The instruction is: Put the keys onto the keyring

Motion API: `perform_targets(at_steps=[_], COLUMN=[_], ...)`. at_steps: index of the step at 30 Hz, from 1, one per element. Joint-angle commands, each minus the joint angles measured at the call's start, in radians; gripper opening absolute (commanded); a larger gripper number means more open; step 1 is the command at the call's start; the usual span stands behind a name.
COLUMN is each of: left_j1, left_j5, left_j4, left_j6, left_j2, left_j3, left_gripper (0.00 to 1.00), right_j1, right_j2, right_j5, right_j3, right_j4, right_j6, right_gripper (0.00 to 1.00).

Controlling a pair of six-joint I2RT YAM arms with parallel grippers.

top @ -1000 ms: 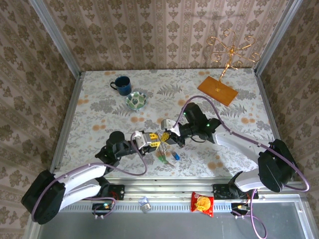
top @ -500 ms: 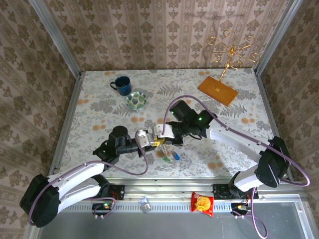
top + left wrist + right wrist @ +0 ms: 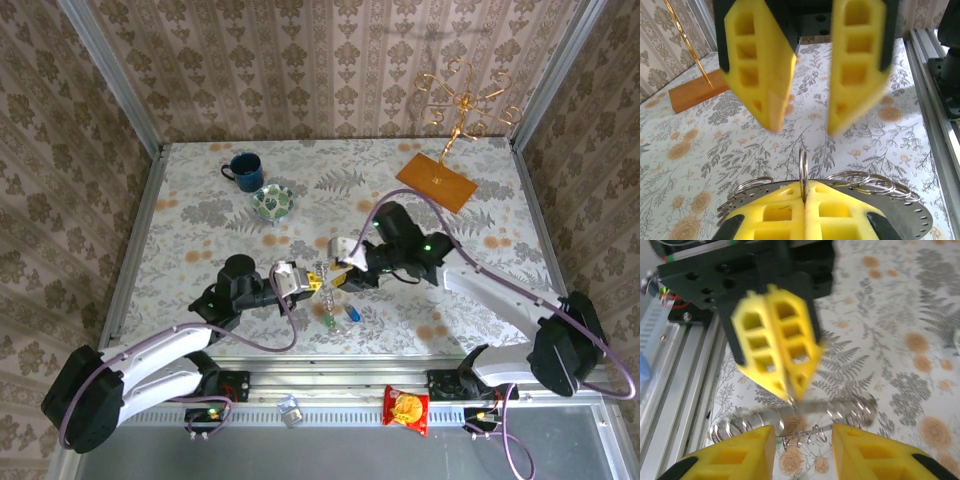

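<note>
Right now my left gripper (image 3: pixel 804 192) is clamped on the keyring (image 3: pixel 803 165), edge-up, my right gripper (image 3: pixel 805 125) faces it wide and empty, and the keys (image 3: pixel 338 316) sit at 6 o'clock from both, while loops already strung on the keyring make threading look under way.

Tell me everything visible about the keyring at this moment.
The keyring looks like thin flat grey metal with small holes along its rim, strung with silvery wire loops. It is held above the table, clamped between the shut yellow fingers of the left gripper. The right gripper is open just beyond it, not touching.
</note>
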Motion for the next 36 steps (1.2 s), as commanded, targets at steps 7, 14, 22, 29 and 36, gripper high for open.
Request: perform_targets(at_steps=[7, 14, 22, 29, 36], left_j1=[0.005, 0.004, 0.01, 0.012, 0.01], left_j5=[0.044, 0.044, 0.056, -0.014, -0.042], left_j4=[0.311, 0.366, 0.352, 0.07, -0.173], left_j6=[-0.128, -0.142, -0.139, -0.046, 0.035], left_j2=[0.054, 0.083, 0.081, -0.01, -0.041], left_j3=[-0.061, -0.064, -0.057, 0.006, 0.089], left_gripper=[0.0, 0.0, 0.1, 0.35, 0.37], right_j1=[-0.019, -0.014, -0.013, 0.0, 0.056], right_j2=[0.015, 0.064, 0.073, 0.064, 0.12], right_j5=[-0.195, -0.223, -0.221, -0.088, 0.083], right_j3=[-0.109, -0.096, -0.051, 0.069, 0.21], right_j4=[0.323, 0.324, 0.24, -0.054, -0.293], right_j6=[0.211, 0.201, 0.146, -0.036, -0.173], right_gripper=[0.37, 0.29, 0.0, 0.0, 0.0])
